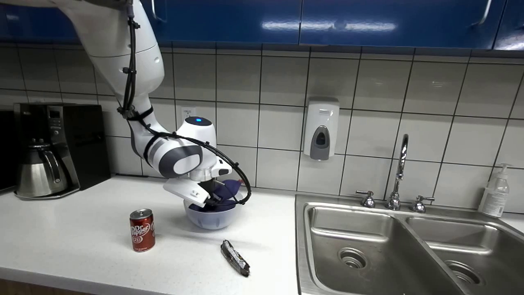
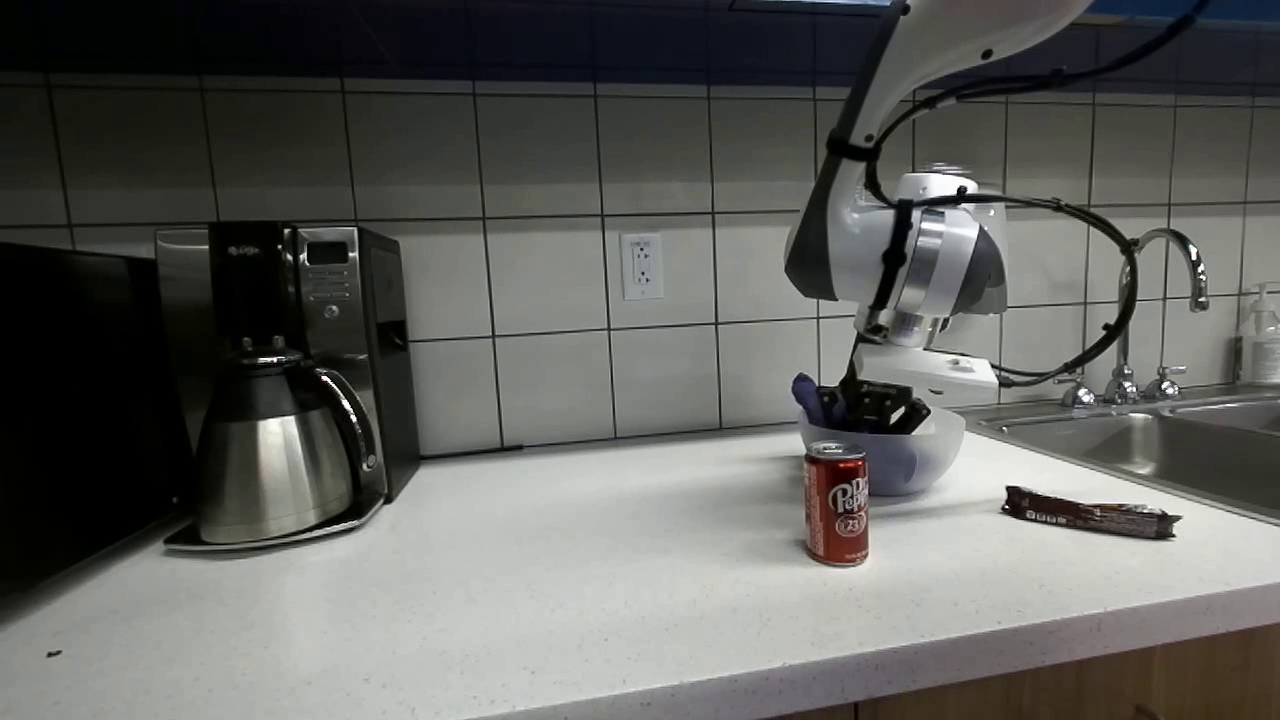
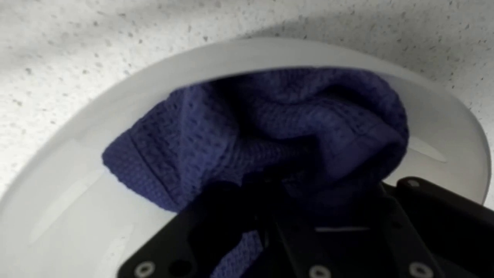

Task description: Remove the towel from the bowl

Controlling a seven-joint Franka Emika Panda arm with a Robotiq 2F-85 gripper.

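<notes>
A purple-blue towel (image 3: pixel 193 135) lies bunched inside a whitish translucent bowl (image 3: pixel 239 56). In an exterior view a fold of the towel (image 1: pixel 230 188) stands above the rim of the bowl (image 1: pixel 211 221). The towel (image 2: pixel 808 398) and bowl (image 2: pixel 912 465) also show in an exterior view, partly behind the can. My gripper (image 3: pixel 266 189) reaches down into the bowl, tilted. Its dark fingers converge in the towel folds and look shut on the cloth; the fingertips are in deep shadow and partly hidden. The gripper (image 2: pixel 885 410) is also seen at the bowl's rim.
A red soda can (image 1: pixel 142 230) stands in front of the bowl. A dark wrapped bar (image 1: pixel 235 258) lies on the white counter (image 1: pixel 82 254). A steel sink (image 1: pixel 301 246) is on one side, a coffee maker (image 2: pixel 390 360) on the other. A tiled wall is behind.
</notes>
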